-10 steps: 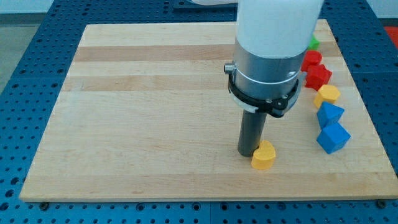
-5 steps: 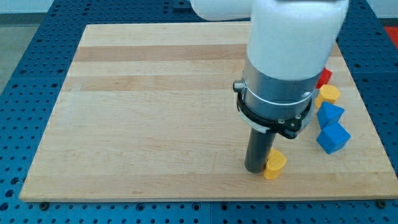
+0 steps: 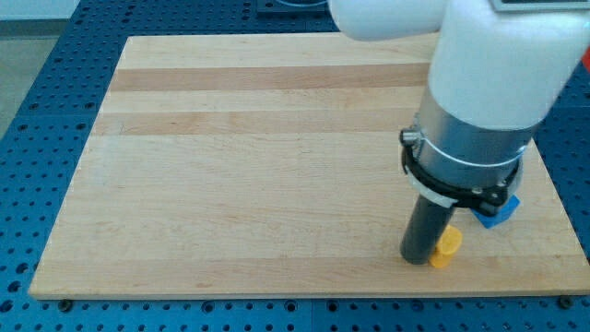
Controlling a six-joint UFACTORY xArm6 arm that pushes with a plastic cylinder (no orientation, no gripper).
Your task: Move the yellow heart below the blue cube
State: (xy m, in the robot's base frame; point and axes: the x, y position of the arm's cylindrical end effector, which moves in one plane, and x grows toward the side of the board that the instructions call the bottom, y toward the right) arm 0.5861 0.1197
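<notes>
Single camera view, raised, angled down across wooden tabletop [image 3: 230, 166]. Whole board in frame, blue pegboard [image 3: 37, 83] around edges. Arm housing [image 3: 489, 83] looms large at view's right, close to lens. No second view.

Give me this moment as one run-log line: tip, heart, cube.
my tip: touching yellow heart's left side | yellow heart: near board's bottom edge, lower-left of blue cube | blue cube: mostly hidden by arm

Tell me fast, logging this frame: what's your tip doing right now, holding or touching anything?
My tip: no gripper, so it holds nothing; it presses against the left side of the yellow heart, below-left of the blue cube.
</notes>
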